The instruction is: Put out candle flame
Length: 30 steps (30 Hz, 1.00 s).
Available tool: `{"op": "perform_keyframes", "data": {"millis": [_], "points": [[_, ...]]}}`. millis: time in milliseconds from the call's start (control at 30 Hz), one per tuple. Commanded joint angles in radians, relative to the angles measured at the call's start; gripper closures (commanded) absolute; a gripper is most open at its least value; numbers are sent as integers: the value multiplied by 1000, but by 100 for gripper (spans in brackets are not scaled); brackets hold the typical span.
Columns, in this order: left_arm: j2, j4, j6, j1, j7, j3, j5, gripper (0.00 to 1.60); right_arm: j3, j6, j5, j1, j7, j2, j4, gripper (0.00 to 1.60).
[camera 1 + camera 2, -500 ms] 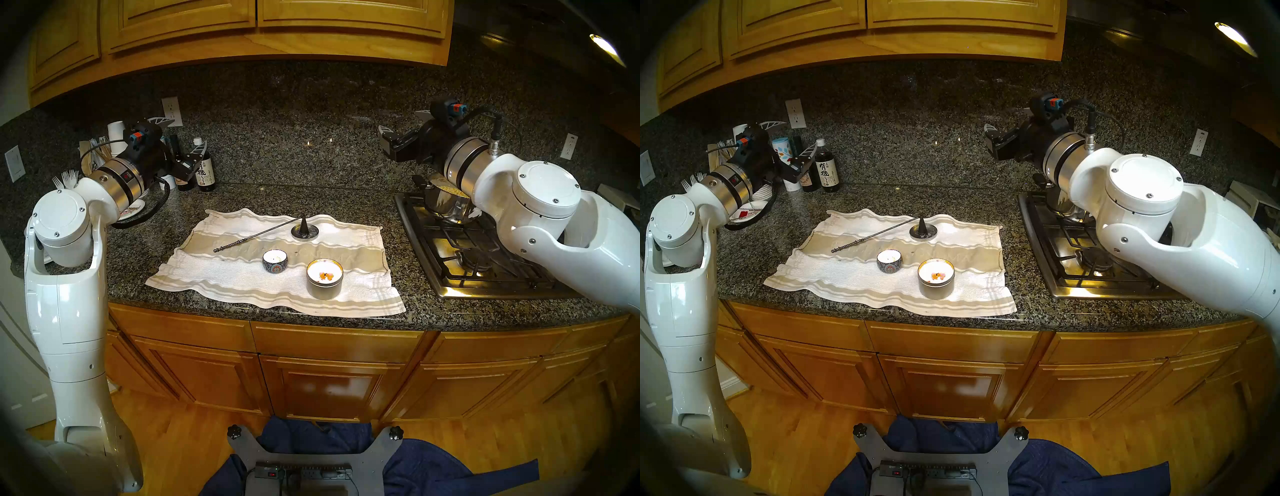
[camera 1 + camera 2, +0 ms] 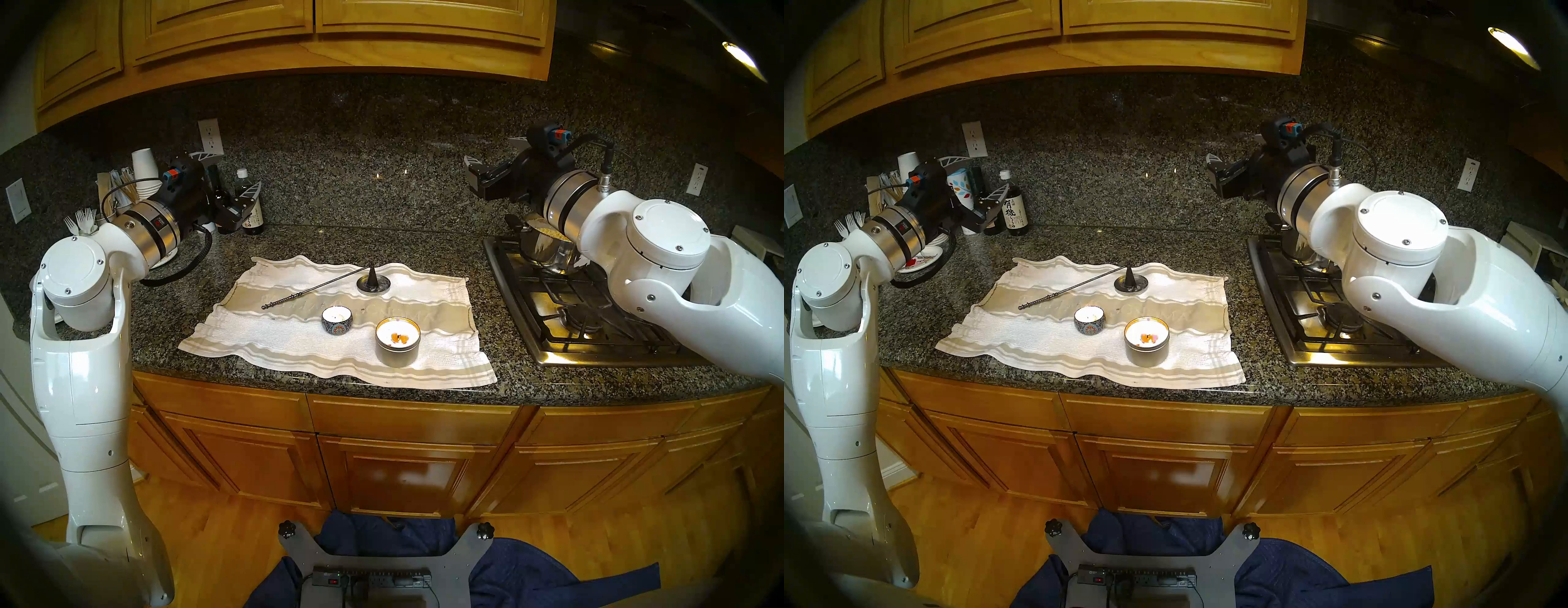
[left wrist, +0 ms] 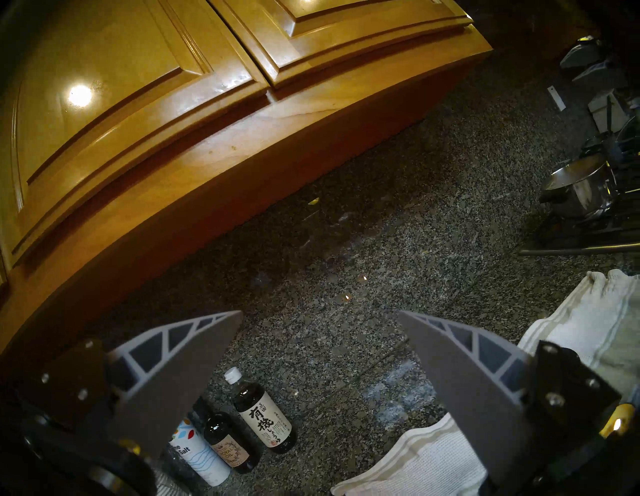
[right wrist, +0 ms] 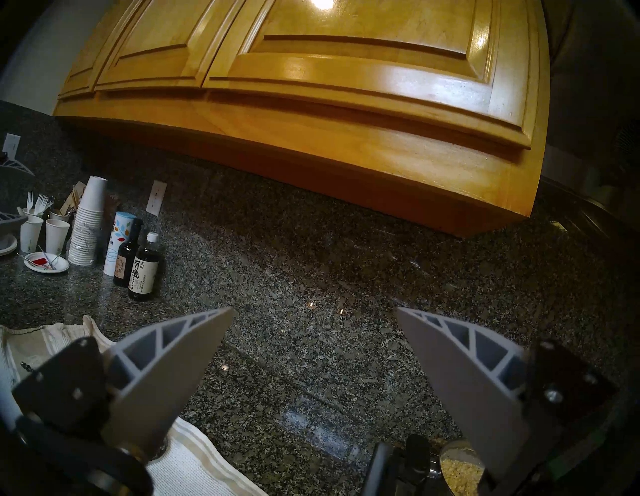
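At the left of the head view my left gripper (image 2: 231,176) hangs over the back of the tabletop (image 2: 178,335), jaws spread wide and empty, right beside the soy sauce bottle (image 2: 253,216), a second dark bottle (image 3: 227,446) and the salt canister (image 3: 199,453). A stack of paper cups (image 2: 143,176) and some plastic forks (image 2: 80,220) stand just behind. If I swing toward the centre from here, my fingers or the looping wrist cable could topple those bottles.

In the middle of the frame the striped towel (image 2: 297,344) carries everything I need. The candle snuffer (image 2: 316,288) lies with its thin handle pointing lower left and its cone resting on a small black dish (image 2: 373,283). The handle is slim and lies flat on soft cloth, so a pinch may slip or gather towel with it; tugging the towel would shift both candles. The small patterned candle (image 2: 336,319) sits just below the handle, with a flame showing. The tin candle (image 2: 397,342) stands to its lower right, well apart from both grippers; two bright spots on the backsplash look like reflected flames, so I judge both lit. Fabric next to fire is my main worry.

At the right, my right gripper (image 2: 494,153) is likewise open and holds nothing, above the gas stove (image 2: 551,339), with the steel pot (image 2: 547,250) of food directly under my forearm. Dropping that arm carelessly could knock the pot.
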<state>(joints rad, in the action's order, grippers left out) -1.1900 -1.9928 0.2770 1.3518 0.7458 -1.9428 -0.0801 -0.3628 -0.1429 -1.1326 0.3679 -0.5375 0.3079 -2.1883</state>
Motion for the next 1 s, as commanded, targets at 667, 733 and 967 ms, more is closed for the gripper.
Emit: {"op": "perform_keyframes", "data": {"millis": [667, 733, 967], "points": [[40, 59, 30, -43, 104, -1, 27, 0, -36, 27, 15, -50, 10, 35, 49, 0], [40, 60, 28, -44, 105, -1, 27, 0, -36, 28, 16, -51, 11, 36, 51, 0], [49, 55, 42, -51, 124, 9, 38, 0, -35, 29, 17, -52, 15, 37, 53, 0]]}}
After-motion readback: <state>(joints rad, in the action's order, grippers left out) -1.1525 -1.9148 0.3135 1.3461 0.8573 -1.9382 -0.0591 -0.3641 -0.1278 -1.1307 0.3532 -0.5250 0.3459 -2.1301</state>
